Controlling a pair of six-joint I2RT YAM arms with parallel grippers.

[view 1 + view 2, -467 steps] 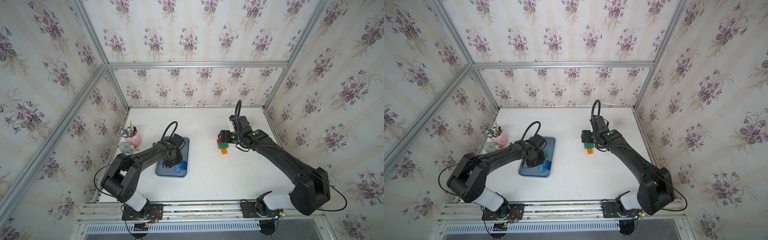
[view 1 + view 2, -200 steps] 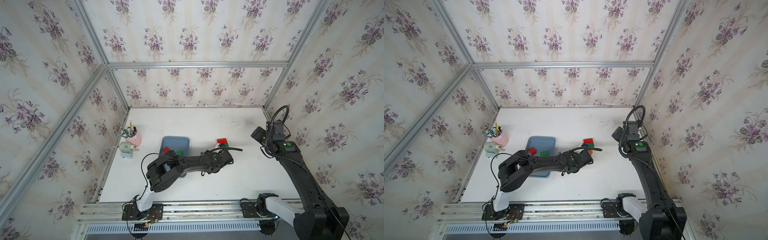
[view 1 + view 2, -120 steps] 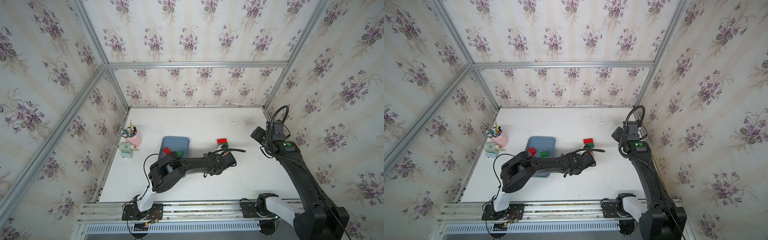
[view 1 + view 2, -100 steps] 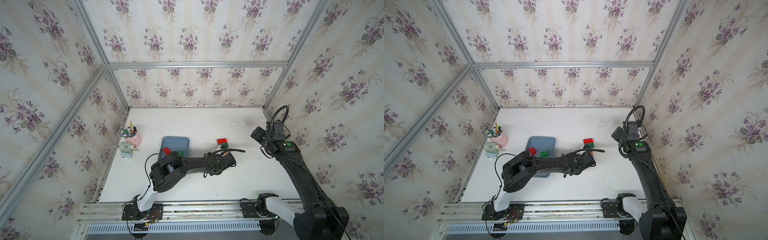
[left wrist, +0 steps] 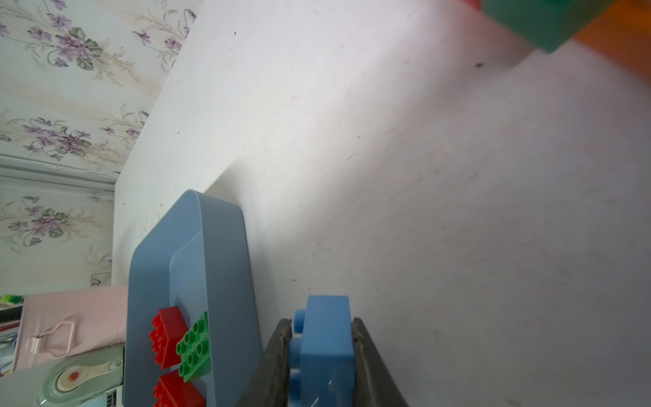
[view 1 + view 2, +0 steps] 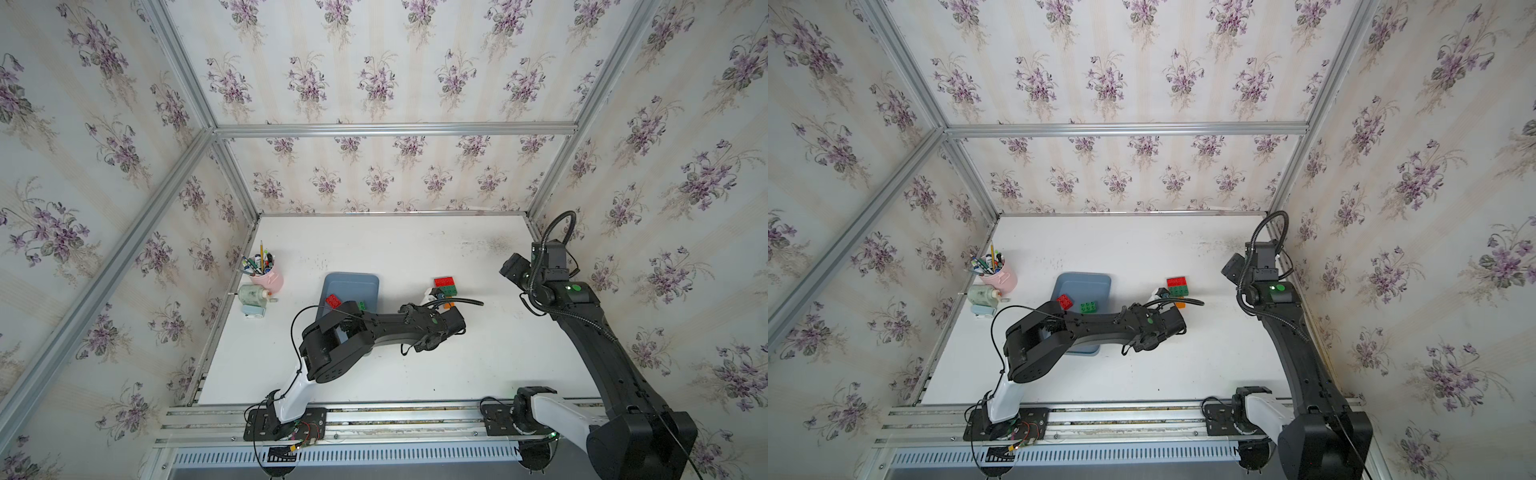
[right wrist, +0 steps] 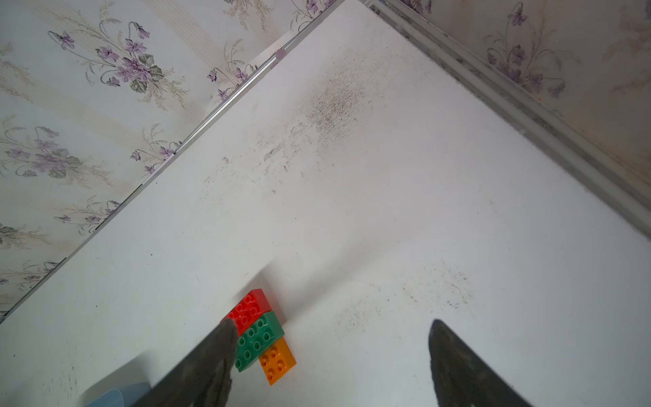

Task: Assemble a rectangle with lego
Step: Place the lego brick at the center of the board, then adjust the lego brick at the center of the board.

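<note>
The white table [image 6: 374,249] is filling the middle of both top views, boxed in by floral wallpaper. The right arm [image 6: 590,332] is standing tall along the right edge of the frame. Its gripper [image 7: 333,326] is hanging well off to the right of the bricks, and in the right wrist view its dark fingers [image 7: 225,349] are spreading wide with nothing between them.

The left arm [image 6: 374,328] is reaching low across the centre of the frame, from the tray towards the build. The left gripper [image 5: 321,321] is clamping a blue brick [image 5: 326,352] tight between its two fingers, studs facing sideways towards the tray. Whether that brick is touching the table cannot be told.

The grey-blue tray [image 6: 351,282] is sitting left of centre, partly under the arm. The pink pen cup [image 6: 272,278] is standing further left, by the wall.

The build is lying on the table just right of centre: a red brick [image 7: 248,310], a green brick [image 7: 259,340] touching it, and a smaller orange brick [image 7: 278,359] touching the green one and offset to one end. In a top view the orange one [image 6: 449,305] is peeking out right beside the left arm's wrist.

Inside the tray, a loose red brick [image 6: 1064,301] and a loose green brick [image 6: 1088,306] are lying near each other. The left wrist view is showing a second red brick [image 5: 176,393] just beside them.
</note>
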